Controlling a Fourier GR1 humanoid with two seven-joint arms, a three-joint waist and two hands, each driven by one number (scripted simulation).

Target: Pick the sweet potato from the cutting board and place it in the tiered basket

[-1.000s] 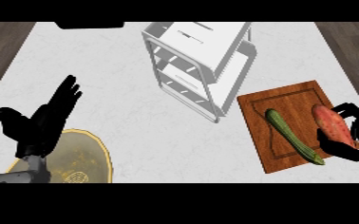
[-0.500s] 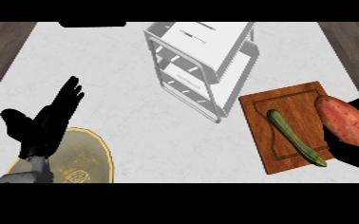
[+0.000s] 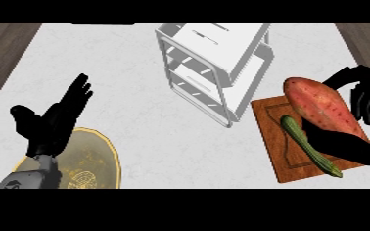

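My right hand (image 3: 345, 146) curls around the sweet potato (image 3: 321, 108), holding it over the cutting board (image 3: 273, 138). Its long axis slants up-left toward the tiered basket (image 3: 209, 36), just beside it.

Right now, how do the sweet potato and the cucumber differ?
The sweet potato is reddish and thick; the cucumber is green and slim. The right hand curls round the sweet potato, while the cucumber lies ungripped on the cutting board. Both are elongated and run roughly parallel.
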